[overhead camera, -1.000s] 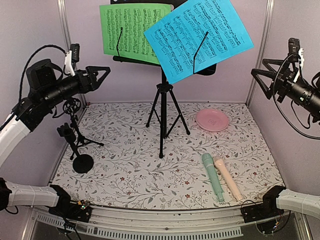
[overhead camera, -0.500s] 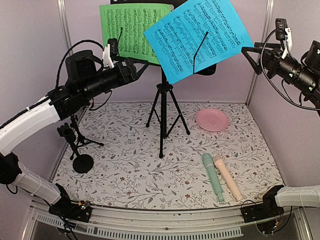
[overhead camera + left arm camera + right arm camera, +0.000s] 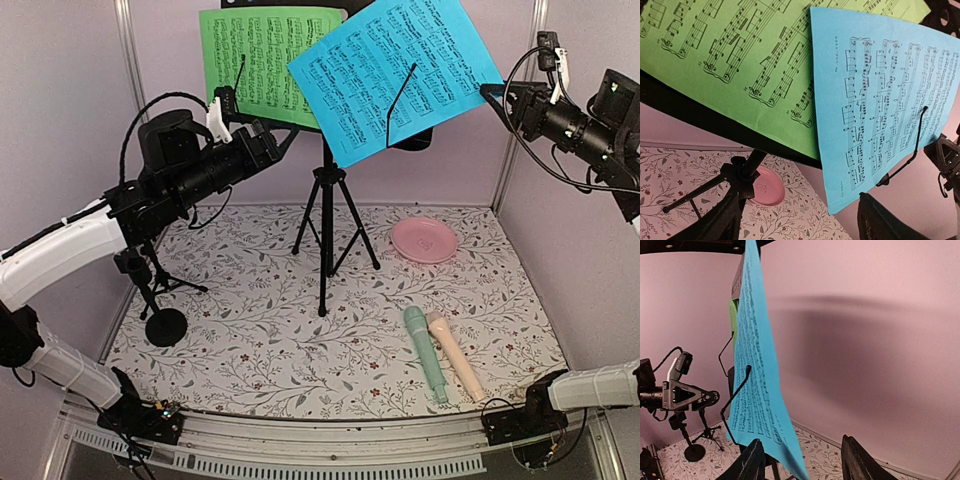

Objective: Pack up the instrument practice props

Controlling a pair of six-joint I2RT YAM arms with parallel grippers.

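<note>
Leaning on the black perforated music desk above a round pink dish, the tilted blue sheet-music page overlaps the green sheet-music page; the left gripper gapes empty, and the right gripper is open at the blue edge.

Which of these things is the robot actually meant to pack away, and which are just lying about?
Part of the job:
green sheet-music page
blue sheet-music page
black music stand
mint-green toy microphone
pale-pink toy microphone
small black mic supports

Just lying about:
round pink dish
floral table cover
</note>
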